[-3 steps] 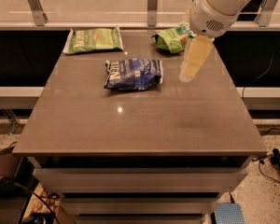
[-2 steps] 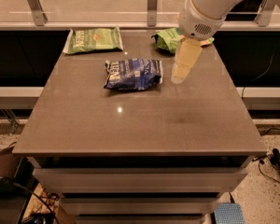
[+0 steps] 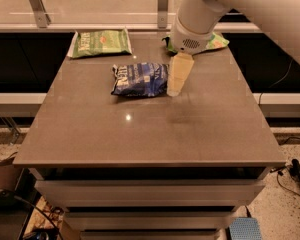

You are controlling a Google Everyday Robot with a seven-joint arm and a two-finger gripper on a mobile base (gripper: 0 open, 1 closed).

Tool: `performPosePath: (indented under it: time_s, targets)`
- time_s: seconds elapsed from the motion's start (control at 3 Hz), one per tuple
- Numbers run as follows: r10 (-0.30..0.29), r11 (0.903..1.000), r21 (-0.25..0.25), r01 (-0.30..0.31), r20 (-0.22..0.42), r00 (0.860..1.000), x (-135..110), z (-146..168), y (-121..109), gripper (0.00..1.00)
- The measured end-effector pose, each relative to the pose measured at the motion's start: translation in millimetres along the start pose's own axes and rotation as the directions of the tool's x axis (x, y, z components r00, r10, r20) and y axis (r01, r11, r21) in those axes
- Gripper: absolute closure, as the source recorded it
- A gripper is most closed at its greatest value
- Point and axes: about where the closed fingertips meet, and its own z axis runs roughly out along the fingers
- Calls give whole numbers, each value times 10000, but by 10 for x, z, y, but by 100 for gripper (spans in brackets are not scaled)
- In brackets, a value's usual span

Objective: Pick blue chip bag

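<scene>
The blue chip bag [image 3: 139, 78] is a crinkled navy foil bag with white lettering, lying flat on the brown table [image 3: 150, 129] left of centre towards the back. My gripper [image 3: 176, 86] hangs from the white arm, its pale fingers pointing down just at the bag's right edge, a little above the tabletop. I see only one pale finger shape from this side.
A flat green bag with white lettering [image 3: 100, 42] lies at the back left. A bright green puffed bag with orange [image 3: 214, 42] lies at the back right, partly hidden behind my arm. A glass rail with metal posts [image 3: 163, 4] runs behind the table.
My gripper has moved left and down, from the table's right side to the blue chip bag's right edge. The bags have not moved.
</scene>
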Motion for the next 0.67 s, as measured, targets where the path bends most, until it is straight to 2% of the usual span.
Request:
performPosePath:
  time_s: [0.67]
  targets:
    - [-269,9996,-106,263,-656,9975,-198,380,37,0]
